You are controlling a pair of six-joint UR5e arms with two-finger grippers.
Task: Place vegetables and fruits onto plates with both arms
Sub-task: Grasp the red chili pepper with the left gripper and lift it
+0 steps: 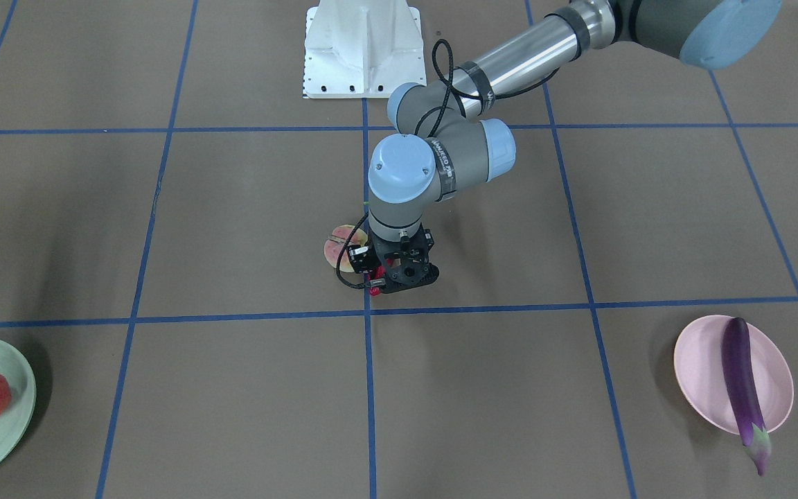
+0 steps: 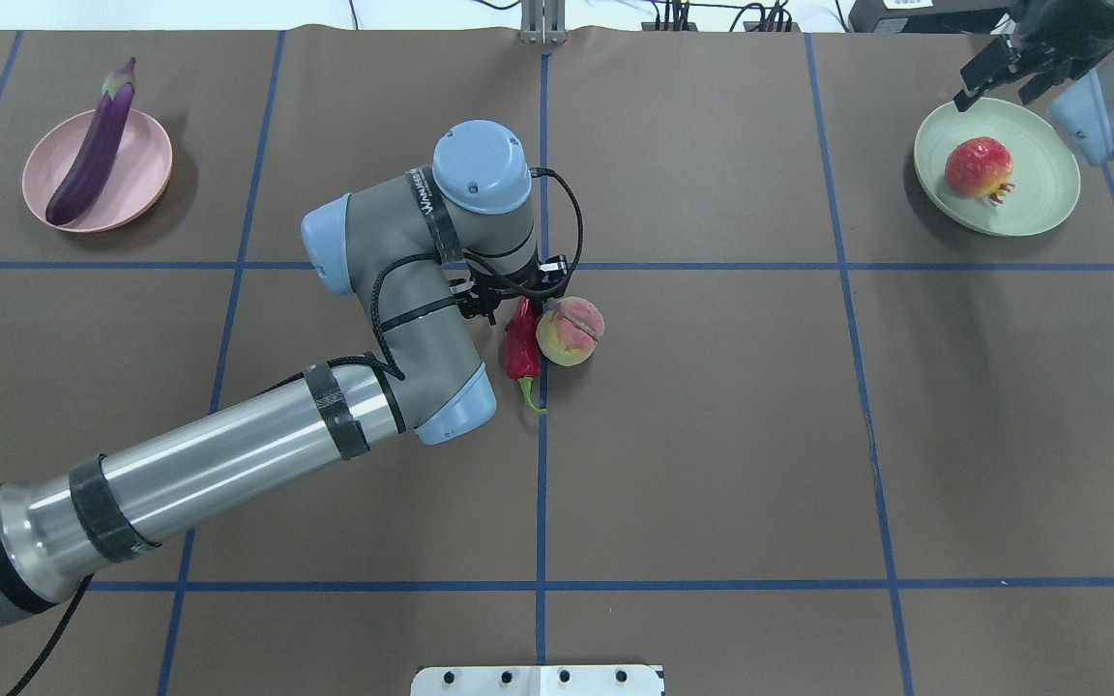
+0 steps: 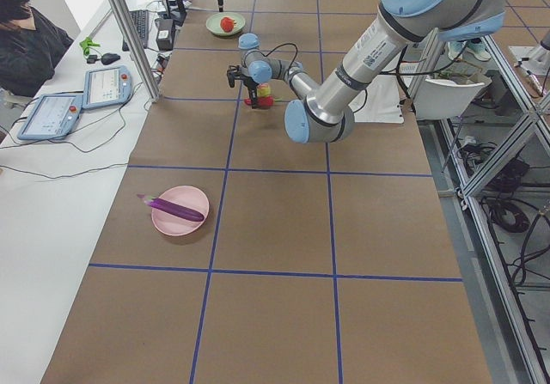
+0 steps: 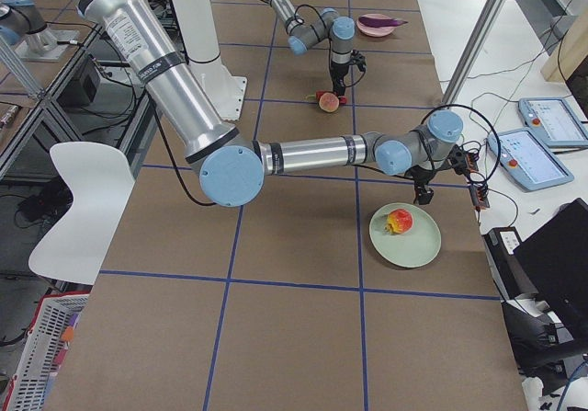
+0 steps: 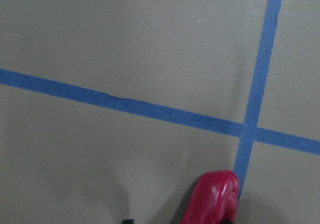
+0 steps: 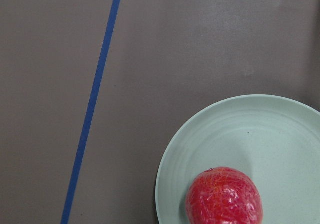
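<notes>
My left gripper point(image 2: 511, 298) hangs low over the thick end of the red chili point(image 2: 522, 346), which lies beside the peach point(image 2: 570, 331) at the table's middle. Its fingers are part open and do not grip it yet. The chili's tip shows in the left wrist view point(image 5: 212, 199). My right gripper point(image 2: 1007, 79) is open and empty above the far rim of the mint green plate point(image 2: 1040, 198), where the pomegranate point(image 2: 978, 166) rests. The eggplant point(image 2: 91, 159) lies across the pink plate point(image 2: 143, 172), its stem end over the rim.
The white base block point(image 1: 363, 48) stands at the robot's edge. Blue tape lines point(image 2: 542, 483) divide the brown tabletop. Tablets point(image 3: 77, 100) and a seated person point(image 3: 26, 32) are beside the table on the operators' side.
</notes>
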